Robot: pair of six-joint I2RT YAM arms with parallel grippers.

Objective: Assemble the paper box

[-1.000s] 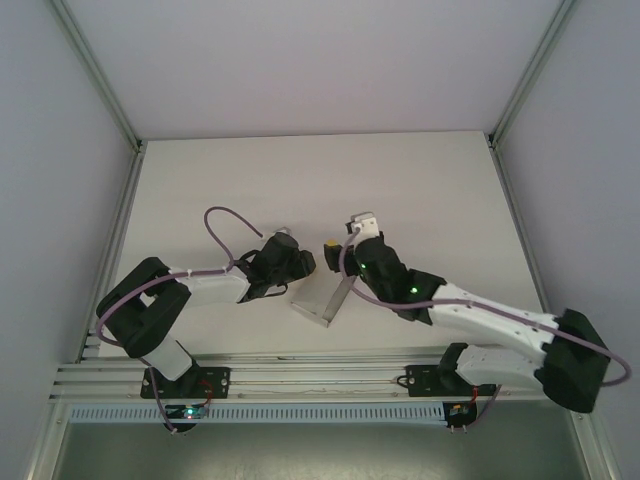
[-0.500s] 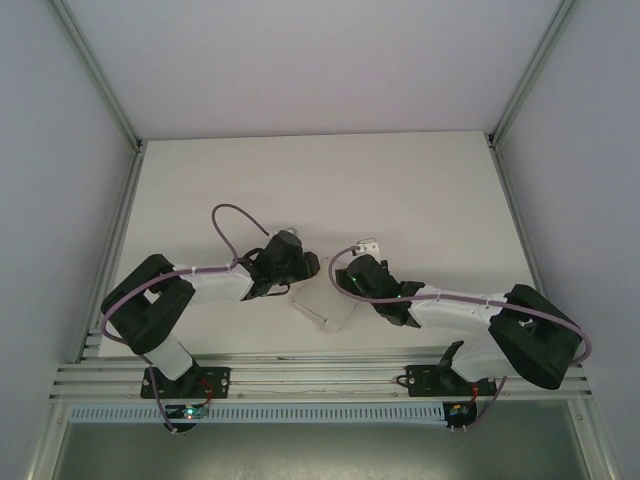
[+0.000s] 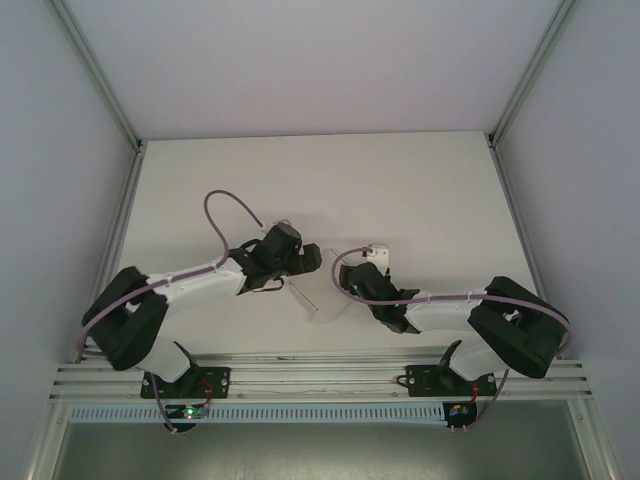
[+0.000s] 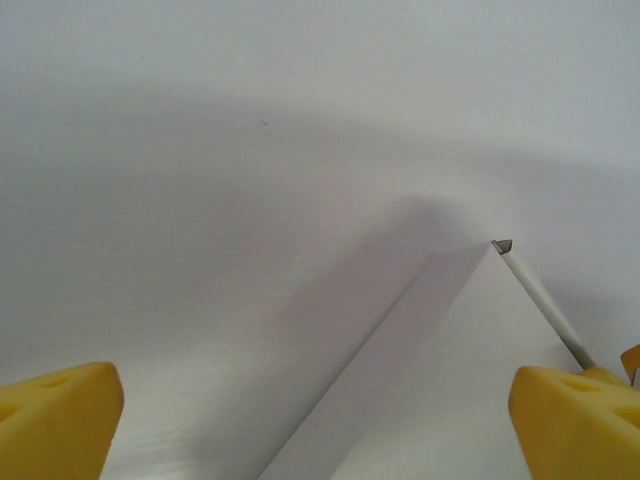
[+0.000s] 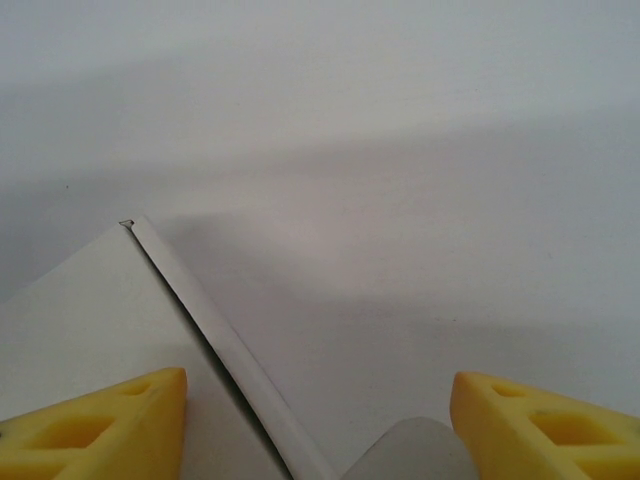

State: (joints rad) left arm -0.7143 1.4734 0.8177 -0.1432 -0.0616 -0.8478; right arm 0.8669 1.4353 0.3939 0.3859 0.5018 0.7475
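Note:
The paper box [image 3: 321, 297] is a small white card shape lying on the table between the two arms. My left gripper [image 3: 298, 262] sits at its upper left and my right gripper [image 3: 347, 286] at its right side. In the left wrist view, the box [image 4: 450, 370] rises as a sloped white panel with a sharp corner, between my wide-apart yellow fingertips [image 4: 62, 418]; the left gripper [image 4: 318, 425] is open. In the right wrist view, a box panel [image 5: 80, 320], its thin edge and a rounded tab [image 5: 412, 452] lie between the yellow fingertips [image 5: 545, 425]; the right gripper [image 5: 320, 425] is open.
The white table [image 3: 400, 190] runs far back and to both sides, closed in by pale walls and aluminium posts [image 3: 520, 85]. The arm bases stand on the rail [image 3: 320, 375] at the near edge. A purple cable [image 3: 225, 215] loops above the left arm.
The right arm has folded back and its gripper has dropped low beside the box. The left arm has barely moved. The box has stayed about where it was.

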